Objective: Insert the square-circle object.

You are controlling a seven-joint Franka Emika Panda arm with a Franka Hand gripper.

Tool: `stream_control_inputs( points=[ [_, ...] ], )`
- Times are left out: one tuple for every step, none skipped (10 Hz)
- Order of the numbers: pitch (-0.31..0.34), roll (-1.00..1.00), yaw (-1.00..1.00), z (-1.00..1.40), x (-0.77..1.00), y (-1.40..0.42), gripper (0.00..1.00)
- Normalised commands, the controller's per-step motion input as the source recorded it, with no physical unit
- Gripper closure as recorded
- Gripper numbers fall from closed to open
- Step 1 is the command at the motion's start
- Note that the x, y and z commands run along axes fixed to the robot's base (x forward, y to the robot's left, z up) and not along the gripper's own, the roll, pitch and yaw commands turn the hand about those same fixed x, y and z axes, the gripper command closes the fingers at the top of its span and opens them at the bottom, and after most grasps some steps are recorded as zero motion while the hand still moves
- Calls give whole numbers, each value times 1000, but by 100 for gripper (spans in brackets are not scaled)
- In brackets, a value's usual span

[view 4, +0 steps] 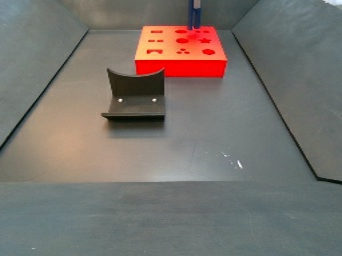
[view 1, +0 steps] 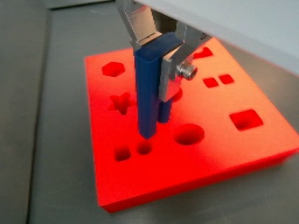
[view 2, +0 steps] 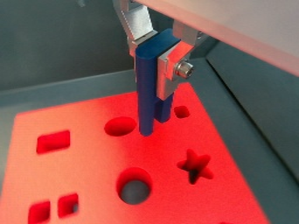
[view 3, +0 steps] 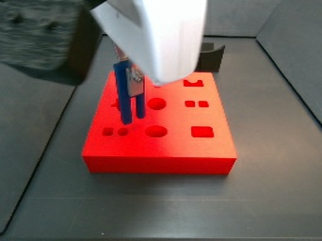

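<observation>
1. Step in hand: insertion approach. Square-circle object (view 1: 152,87) clamped near its top in pincer (view 1: 163,54), hanging upright over red block (view 1: 251,149), prongs pointing down.
2. Pincer state: narrow, closed on the blue peg; silver finger (view 2: 140,22) w/ metal pad pressed against peg's side in both wrist views.
3. Location: peg + pincer over the block's near-left part in a side view (view 3: 128,89), tips close to the top face, by the small paired holes (view 3: 116,132). Block sits at far end of table (view 4: 187,150) in a side view; dark fixture (view 4: 134,95) well apart from it, nearer mid-table.
4. Progress, judged: peg not yet seated. In a wrist view lower end (view 1: 147,131) sits just above/behind the square + round hole pair (view 1: 133,152); touching or hovering, can't tell.
5. Other holes (star (view 1: 121,103), hexagon (view 1: 114,68), big circle (view 1: 188,134)) near but wrong shape for this piece.
6. Next move calls for: small lateral trim so each prong lines up w/ its matching hole, yaw turned square to the pair, then straight push down w/ grip held.
7. Risk, judged: prong tips catching hole rim if offset; peg could tilt in the pads.
</observation>
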Motion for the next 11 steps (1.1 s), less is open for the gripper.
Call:
stream_control_inputs(
  points=[
    [-330,-387,-757,-126,-154,-37,100],
    [-316,-383,-760,-111,-117,-20,100],
    [-116,-116,-789,394,-191,-11,100],
    [0,6,-771,483,-206,-131,100],
    [0,99,-840,397,-211,-63,100],
    [0,74,-869,249,-149,-46,100],
    [-10,70,-823,129,-180,-51,100],
    [0,169,-769,20,-240,-66,100],
    [61,153,-540,0,-111,-60,100],
    [46,64,-209,-120,0,0,100],
    [27,90,-134,-86,-40,0,100]
  ],
)
